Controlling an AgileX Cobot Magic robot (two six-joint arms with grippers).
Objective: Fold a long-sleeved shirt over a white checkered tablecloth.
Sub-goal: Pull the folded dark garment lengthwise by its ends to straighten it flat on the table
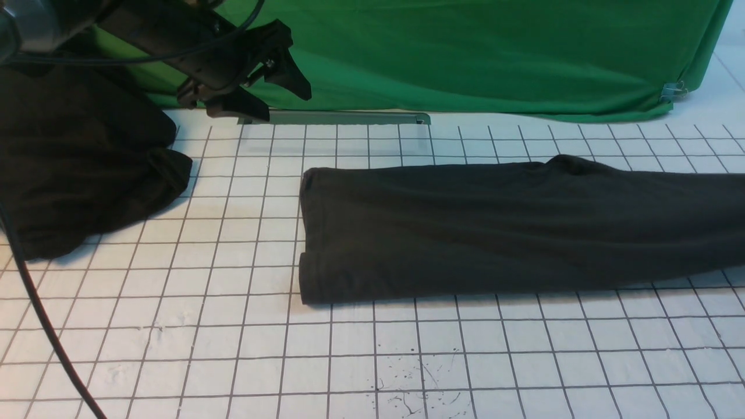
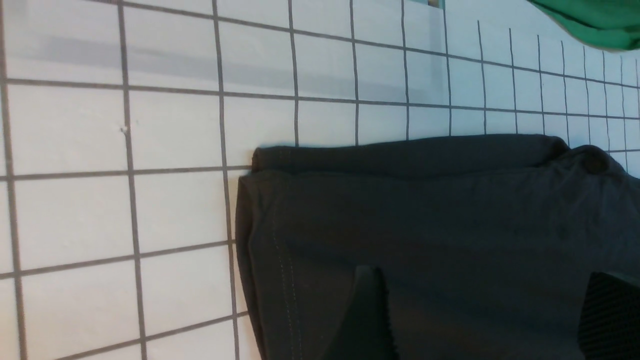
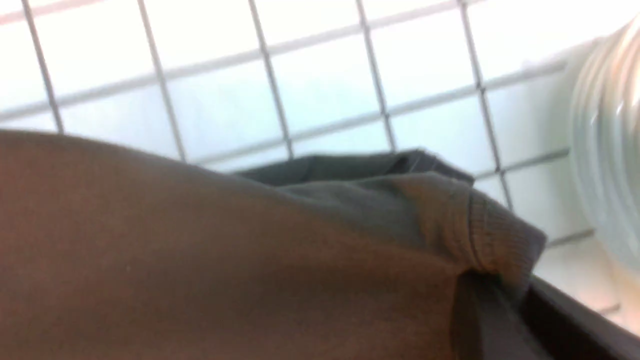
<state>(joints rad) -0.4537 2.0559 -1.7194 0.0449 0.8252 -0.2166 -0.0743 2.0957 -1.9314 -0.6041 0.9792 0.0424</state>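
Left gripper point(image 1: 278, 99) is hanging with its jaws wide apart, touching nothing. I am seeing the long-sleeved shirt point(image 1: 512, 227) lying flat on the white checkered tablecloth point(image 1: 233, 326), its hemmed end just below and ahead of that gripper. Right gripper point(image 3: 492, 300) is pinching the shirt's ribbed edge, cloth bunching against it.

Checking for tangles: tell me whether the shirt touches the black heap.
No, bare tablecloth squares separate the shirt from the black heap.
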